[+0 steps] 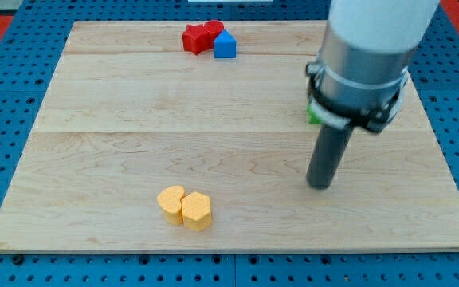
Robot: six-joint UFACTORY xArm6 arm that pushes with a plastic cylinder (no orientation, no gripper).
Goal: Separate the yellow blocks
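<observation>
Nearest the view's bottom, left of centre on the pale wooden board (134,104), the yellow heart-shaped block (170,202) and the yellow hexagonal block (197,211) sit touching each other, the hexagon on the view's right. My tip (319,185), the bare lower end of the dark rod with nothing to clasp or release, rests on the board well apart to their right, touching no block. Farther back a green block (313,115) peeks from behind the arm, and at the top edge two red blocks (201,37), shapes unclear, touch a blue block (225,45).
</observation>
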